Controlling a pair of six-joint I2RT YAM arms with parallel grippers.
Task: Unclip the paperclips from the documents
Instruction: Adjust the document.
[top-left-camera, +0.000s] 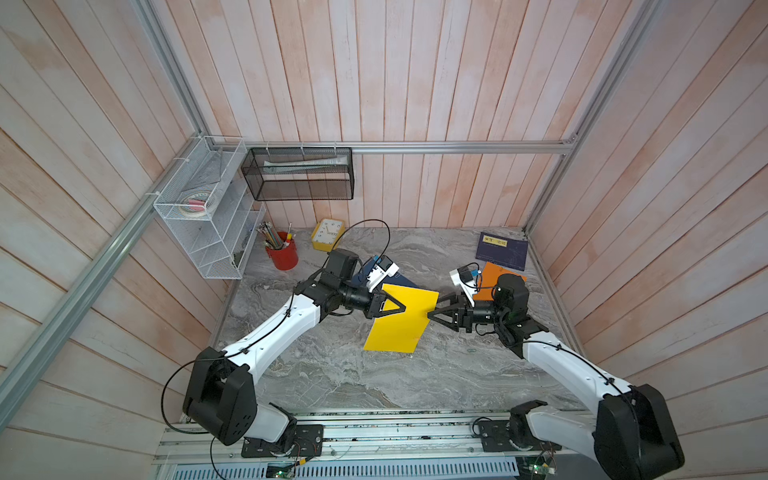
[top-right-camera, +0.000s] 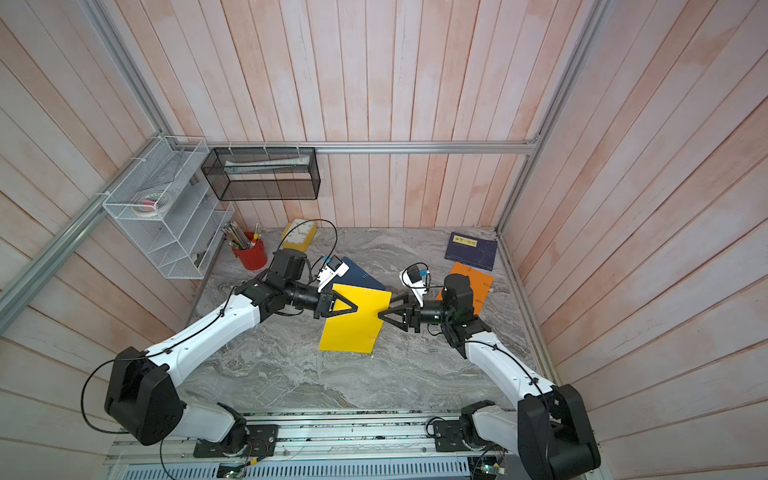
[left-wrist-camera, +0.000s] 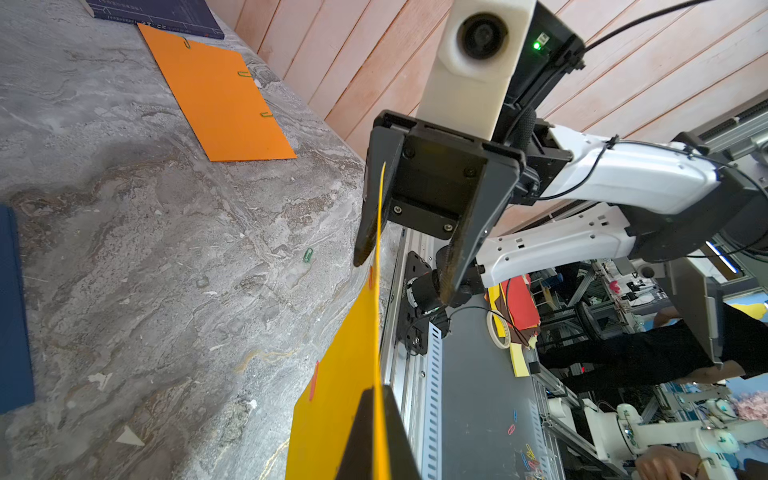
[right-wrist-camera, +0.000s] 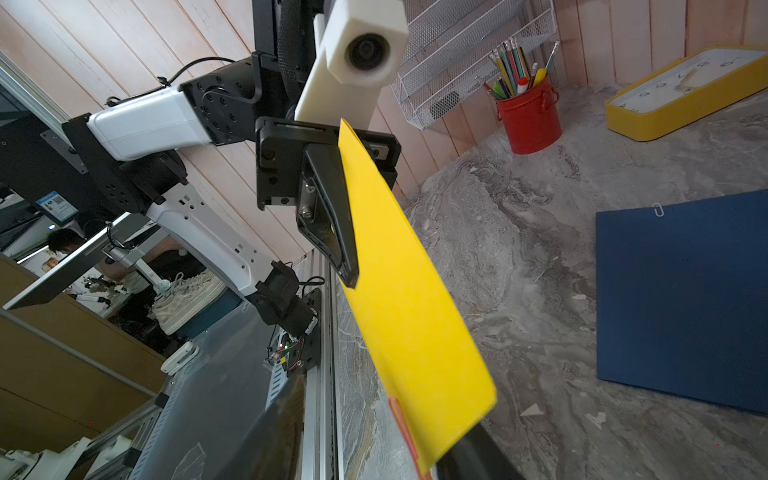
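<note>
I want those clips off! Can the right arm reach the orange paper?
Probably yes: the orange sheet lies flat beside the right arm, whose open fingers just straddle the yellow sheet.

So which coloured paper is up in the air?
The yellow sheet. The left pincer pinches its edge and holds it up, while the blue sheet and orange sheet lie flat on the table.

Robotics lab: a mock office booth, pencil pot (top-left-camera: 283, 254) and clock (top-left-camera: 328, 235) on the worktop (top-left-camera: 332, 374), more robot arms (left-wrist-camera: 665, 434) beyond it.
</note>
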